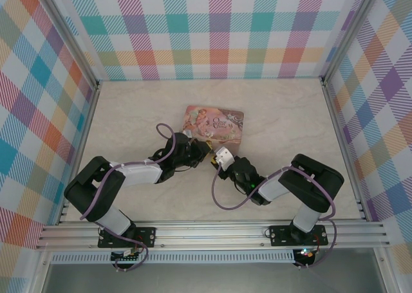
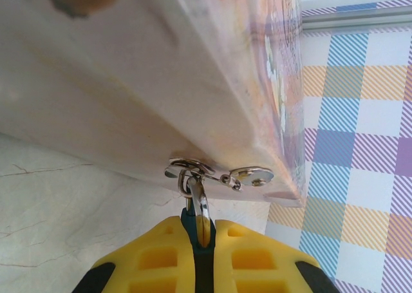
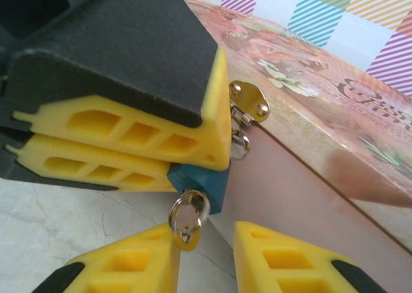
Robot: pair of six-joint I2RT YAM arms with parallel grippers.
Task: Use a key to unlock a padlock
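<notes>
The blue padlock [image 3: 196, 183] is pinched between the yellow pads of my left gripper [image 2: 199, 234], which is shut on it. Its shackle [image 2: 200, 206] hooks through the hasp [image 2: 251, 175] of the pink pictured tin [image 1: 214, 124]. In the right wrist view the key [image 3: 187, 223] with its small ring sticks out of the padlock's underside. My right gripper [image 3: 206, 257] is open just below it, and the key's head hangs beside the left fingertip [image 3: 138, 264]. From above, both grippers [image 1: 209, 156] meet at the tin's near edge.
The tin lies mid-table on a pale marble-look surface [image 1: 283, 145]. Checked walls [image 1: 219, 29] enclose the back and sides. A metal rail [image 1: 212, 232] runs along the near edge by the arm bases. Purple cables [image 1: 222, 199] loop off both arms.
</notes>
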